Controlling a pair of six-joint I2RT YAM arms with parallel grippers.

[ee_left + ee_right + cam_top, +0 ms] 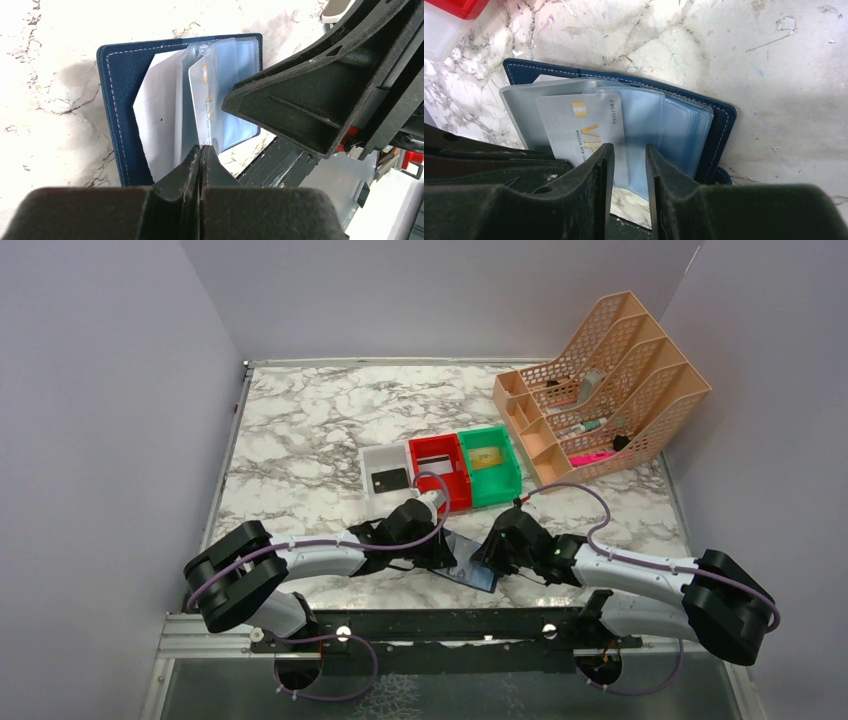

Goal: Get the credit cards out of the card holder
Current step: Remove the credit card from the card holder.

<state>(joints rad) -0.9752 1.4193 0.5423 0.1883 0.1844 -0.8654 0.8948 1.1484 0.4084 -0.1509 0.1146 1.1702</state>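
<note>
From above, we see the small dark navy-blue folding card holder [474, 573] lying open on the marbled white-and-grey surface [300, 430], near the arm bases. The left tool [440, 552] comes at it from the left and the right tool [493, 558] from the right, and both are low over it. Farther back, three small plastic bins stand side by side. The white bin [370, 465] holds a flat black card [389, 480], the red bin [461, 490] a pale card [432, 462], and the green bin [511, 480] a gold card [487, 457]. A peach mesh desk organiser [640, 380] stands at the far right.

In the left wrist view, the left tool [201, 151] has its fingers pressed together, with the tips at the near edge of the clear plastic sleeves [235, 65]. We cannot tell whether an edge is caught between them. A whitish-grey plastic card [202, 95] with a gold chip juts from the sleeves, and a white sheet [155, 120] lies against the blue cover. One of the right tool's fingers [295, 100] crosses in from the right.

In the right wrist view, the right tool [628, 150] has its fingers spread a little. They stand over the near edge of the card holder [719, 125] without clamping anything. The whitish-grey plastic card [584, 125], printed VIP, sticks partway out of a sleeve, just beside the left finger.
</note>
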